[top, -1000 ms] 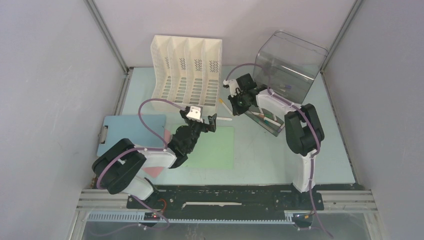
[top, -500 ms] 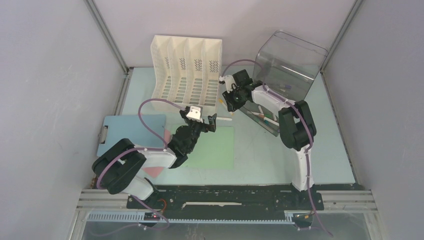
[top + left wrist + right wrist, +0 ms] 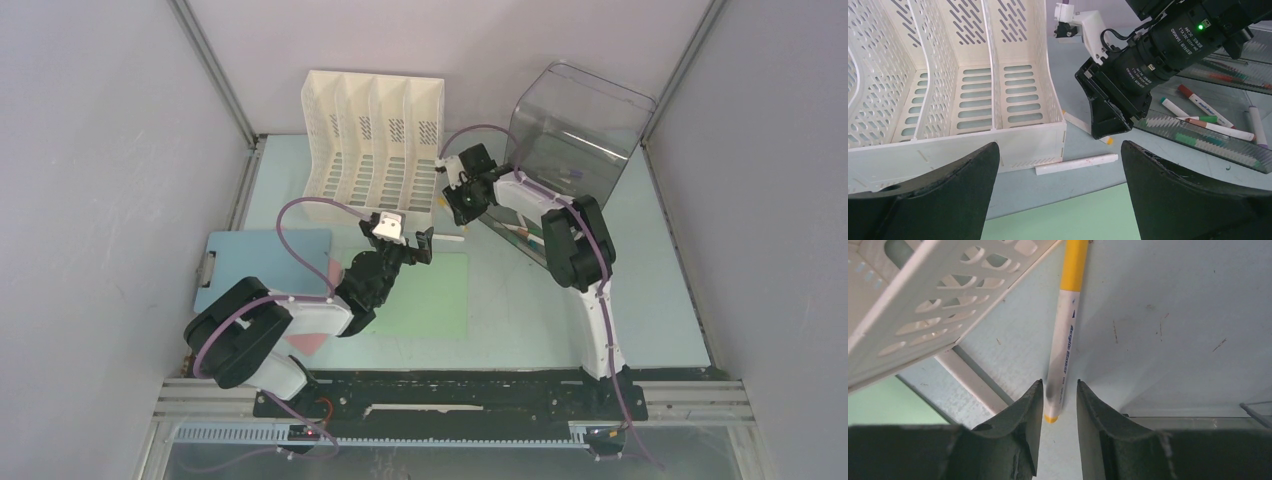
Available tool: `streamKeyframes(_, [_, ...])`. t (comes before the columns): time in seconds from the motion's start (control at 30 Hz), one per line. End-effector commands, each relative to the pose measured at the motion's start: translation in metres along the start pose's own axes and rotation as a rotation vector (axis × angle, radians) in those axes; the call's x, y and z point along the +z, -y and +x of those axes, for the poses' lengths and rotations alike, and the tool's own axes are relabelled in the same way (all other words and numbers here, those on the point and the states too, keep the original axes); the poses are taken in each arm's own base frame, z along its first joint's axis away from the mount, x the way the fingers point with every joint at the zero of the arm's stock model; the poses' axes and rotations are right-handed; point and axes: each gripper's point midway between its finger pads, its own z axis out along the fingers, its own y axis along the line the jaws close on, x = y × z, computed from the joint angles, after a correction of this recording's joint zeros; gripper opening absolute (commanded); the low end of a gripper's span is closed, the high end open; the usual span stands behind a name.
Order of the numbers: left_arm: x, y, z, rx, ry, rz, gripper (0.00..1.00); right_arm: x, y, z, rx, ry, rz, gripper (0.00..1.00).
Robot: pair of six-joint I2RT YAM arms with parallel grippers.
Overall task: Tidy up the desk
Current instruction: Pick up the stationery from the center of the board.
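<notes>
The pale mint desk (image 3: 620, 300) holds everything. My right gripper (image 3: 1059, 385) is low at the front right corner of the white file rack (image 3: 370, 130). Its jaws are narrowly open, straddling the tail end of a white marker with yellow ends (image 3: 1065, 335) that lies on the desk; a small gap shows beside the marker. My left gripper (image 3: 1058, 150) is wide open and empty above the far edge of a green sheet (image 3: 1073, 215). It faces a white pen (image 3: 1077, 164) lying in front of the rack (image 3: 948, 100).
A clear bin (image 3: 580, 115) stands at the back right. A clear tray (image 3: 530, 235) with several markers (image 3: 1208, 120) lies in front of it. A blue clipboard (image 3: 255, 260) and a pink sheet (image 3: 310, 340) lie at the left.
My right gripper has moved down at the rack's corner, over the yellow marker. The left arm has not moved.
</notes>
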Motion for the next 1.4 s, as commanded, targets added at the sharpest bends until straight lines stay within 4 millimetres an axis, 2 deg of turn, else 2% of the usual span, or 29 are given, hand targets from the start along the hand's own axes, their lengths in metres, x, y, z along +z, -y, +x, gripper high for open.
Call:
streamKeyframes(0.0, [-0.003, -0.005, -0.012, -0.002, 0.047, -0.019, 1.00, -0.002, 0.004, -0.015, -0.012, 0.030, 0.032, 0.37])
streamKeyframes(0.2, [-0.003, -0.006, -0.012, -0.001, 0.047, -0.019, 1.00, -0.004, 0.005, -0.007, -0.010, 0.009, 0.056, 0.28])
streamKeyframes(0.43, [-0.004, -0.006, -0.013, -0.003, 0.050, -0.018, 1.00, -0.010, -0.005, 0.007, -0.018, -0.041, 0.064, 0.15])
streamKeyframes(0.63, [-0.005, -0.006, -0.013, -0.004, 0.053, -0.017, 1.00, -0.029, -0.010, 0.019, -0.007, -0.046, 0.054, 0.05])
streamKeyframes(0.83, [-0.005, -0.006, -0.014, -0.005, 0.055, -0.016, 1.00, -0.047, -0.016, 0.049, -0.018, -0.108, 0.055, 0.03])
streamKeyframes(1.1, [-0.005, -0.005, -0.014, -0.006, 0.056, -0.012, 1.00, -0.064, -0.015, 0.101, -0.035, -0.196, 0.060, 0.03])
streamKeyframes(1.23, [-0.005, -0.005, -0.014, -0.005, 0.055, -0.012, 1.00, -0.071, -0.010, 0.118, -0.034, -0.225, 0.070, 0.05])
streamKeyframes(1.37, [-0.005, -0.005, -0.013, -0.004, 0.055, -0.010, 1.00, -0.069, -0.007, 0.125, -0.019, -0.239, 0.062, 0.10])
